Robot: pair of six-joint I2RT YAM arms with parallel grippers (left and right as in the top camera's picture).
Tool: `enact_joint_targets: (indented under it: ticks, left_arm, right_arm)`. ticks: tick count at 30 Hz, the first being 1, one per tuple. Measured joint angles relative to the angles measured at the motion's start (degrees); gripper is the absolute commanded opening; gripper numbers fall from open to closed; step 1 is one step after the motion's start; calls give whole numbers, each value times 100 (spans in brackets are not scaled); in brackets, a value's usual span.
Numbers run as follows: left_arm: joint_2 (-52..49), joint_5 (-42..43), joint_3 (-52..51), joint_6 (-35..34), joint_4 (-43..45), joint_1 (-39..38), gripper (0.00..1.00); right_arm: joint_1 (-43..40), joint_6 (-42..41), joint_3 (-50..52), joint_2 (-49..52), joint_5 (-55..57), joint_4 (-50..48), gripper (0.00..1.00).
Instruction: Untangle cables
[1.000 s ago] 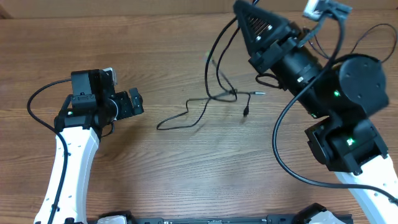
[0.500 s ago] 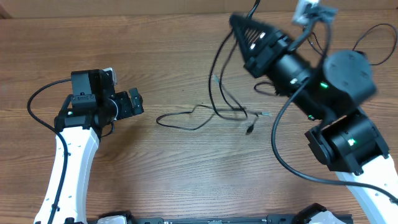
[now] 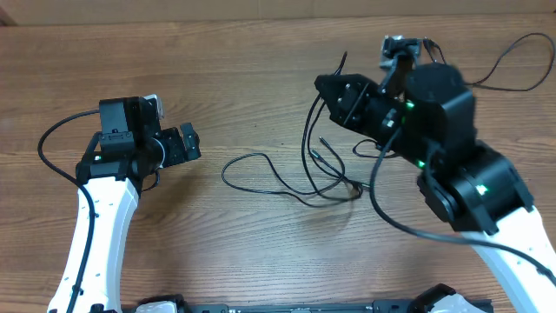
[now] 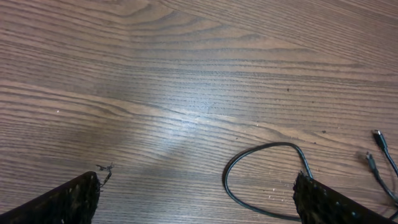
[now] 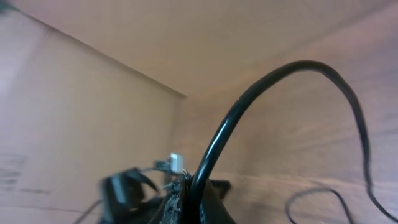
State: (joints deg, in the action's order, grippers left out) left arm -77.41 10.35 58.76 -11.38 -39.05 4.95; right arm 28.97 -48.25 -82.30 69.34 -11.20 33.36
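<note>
Thin black cables (image 3: pixel 280 176) lie in loose crossing loops on the wooden table between the arms. My right gripper (image 3: pixel 334 92) hangs above their right side, shut on one cable strand that runs down from it to the pile. In the right wrist view that cable (image 5: pixel 292 68) arcs up out of the shut right gripper (image 5: pixel 198 190). My left gripper (image 3: pixel 188 143) stands open to the left of the pile and holds nothing. In the left wrist view a cable loop (image 4: pixel 264 149) lies just inside the right fingertip (image 4: pixel 320 202), small plug ends (image 4: pixel 377 135) lie at the far right, and the left gripper (image 4: pixel 196 194) is spread wide.
A thin loose black cable lies on the table at the back right. An arm wire (image 3: pixel 54 139) loops beside the left arm. The table's far edge (image 3: pixel 217 19) runs along the top.
My right gripper has swung down and nearer with its cable. The loose loops have slid toward the front and spread wider. The left arm has not moved.
</note>
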Motion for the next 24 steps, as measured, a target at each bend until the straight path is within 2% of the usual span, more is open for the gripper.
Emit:
enact_joint_targets:
  ticks: [4,16,20,24]
  left_arm:
    - [0,0,0,0,-2,0,99]
    - [0,-15,0,0,-2,0,100]
    - [0,-13,0,0,-2,0,99]
    - [0,-13,0,0,-2,0,100]
  right_arm:
    - [0,2,-2,-295,0,-632,4]
    - [0,4,-9,-820,-46,-3803,4]
    - [0,9,-9,-844,-44,-4168,4]
    - [0,13,-9,-841,-42,-4103,4]
